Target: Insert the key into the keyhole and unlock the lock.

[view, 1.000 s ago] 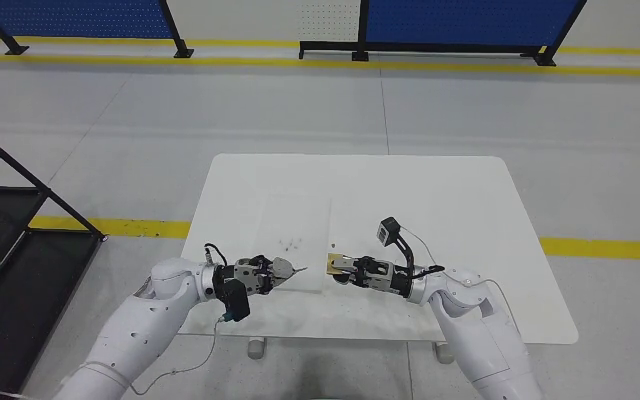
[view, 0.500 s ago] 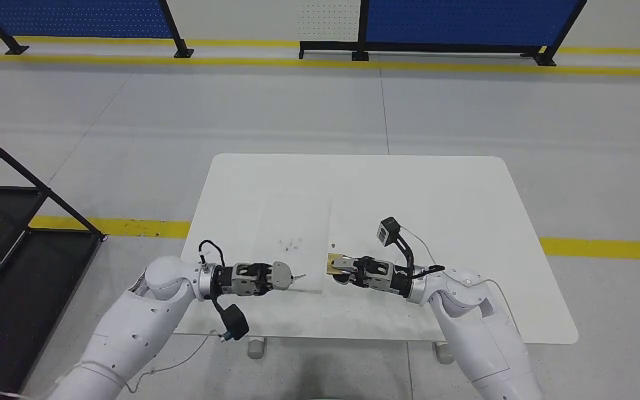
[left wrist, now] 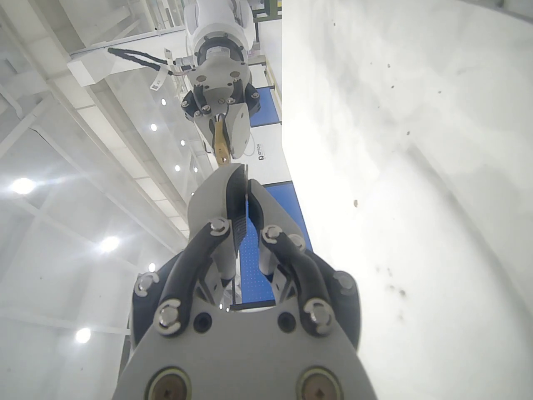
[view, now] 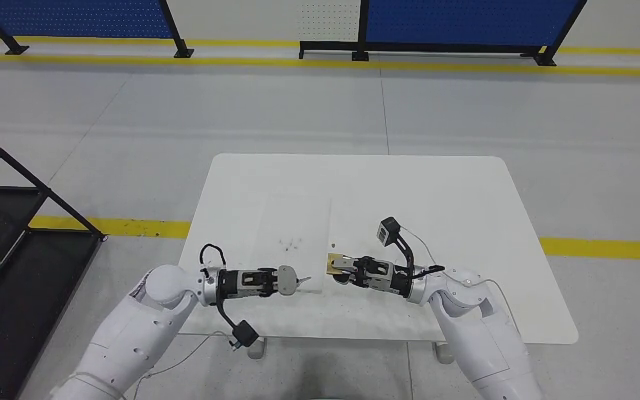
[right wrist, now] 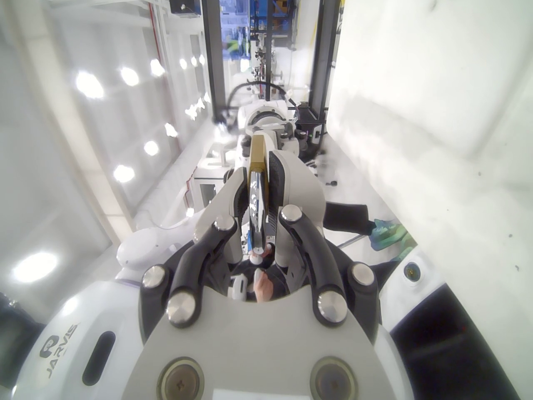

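Key [view: 303,281]: pinched in left pincer [view: 293,280], fingers closed tight on it, tip pointing right, above near edge of white worktop [view: 450,200]. Lock [view: 331,263]: brass body just right of key tip, narrow gap between, clamped by right pincer [view: 341,266], fingers closed on its flat sides, shackle [right wrist: 256,206] lying back between fingers, clear of worktop.

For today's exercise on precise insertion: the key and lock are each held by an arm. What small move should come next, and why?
Probably ease the left tool toward the lock in the right tool: the key points at it across a small gap.
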Robot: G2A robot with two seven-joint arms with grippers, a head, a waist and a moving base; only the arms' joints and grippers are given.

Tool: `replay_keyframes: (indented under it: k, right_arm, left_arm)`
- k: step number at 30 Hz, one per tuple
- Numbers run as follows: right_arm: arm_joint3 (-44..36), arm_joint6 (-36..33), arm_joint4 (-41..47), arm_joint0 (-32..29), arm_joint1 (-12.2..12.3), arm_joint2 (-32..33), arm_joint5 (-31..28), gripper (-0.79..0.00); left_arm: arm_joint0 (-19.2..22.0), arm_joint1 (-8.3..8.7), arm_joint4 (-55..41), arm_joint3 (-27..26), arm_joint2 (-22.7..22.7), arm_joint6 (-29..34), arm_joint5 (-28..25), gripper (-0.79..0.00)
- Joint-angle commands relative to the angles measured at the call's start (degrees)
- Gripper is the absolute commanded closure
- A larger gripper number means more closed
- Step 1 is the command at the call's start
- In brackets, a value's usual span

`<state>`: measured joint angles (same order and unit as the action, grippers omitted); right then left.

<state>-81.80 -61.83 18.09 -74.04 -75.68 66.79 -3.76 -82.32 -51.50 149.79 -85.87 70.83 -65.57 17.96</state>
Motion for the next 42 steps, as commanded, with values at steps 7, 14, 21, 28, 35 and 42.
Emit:
replay_keyframes:
  k: [7,14,21,28,35,42]
  right_arm:
    - [0.0,0.0,0.0,0.0,0.0,0.0,0.0,0.0]
    - [0.0,0.0,0.0,0.0,0.0,0.0,0.0,0.0]
    - [0.0,0.0,0.0,0.0,0.0,0.0,0.0,0.0]
    - [-0.91,-0.84,-2.03,-0.37,0.16,-1.48,-0.03,0.0]
    - [-0.02,-2.79,-3.65,1.57,0.39,-3.74,0.62,0.0]
    - [0.48,-2.33,-3.41,3.15,0.52,-4.78,0.31,0.0]
  left_arm:
    - [0.19,0.58,0.81,-1.9,1.89,-0.67,-0.45,0.0]
    - [0.48,0.75,0.66,-2.04,2.15,-1.45,-1.96,0.0]
    - [0.48,0.75,0.66,-2.04,2.15,-1.45,-1.96,0.0]
    - [0.48,0.75,0.66,-2.04,2.15,-1.45,-1.96,0.0]
    - [0.48,0.75,0.66,-2.04,2.15,-1.45,-1.96,0.0]
    - [0.48,0.75,0.66,-2.04,2.15,-1.45,-1.96,0.0]
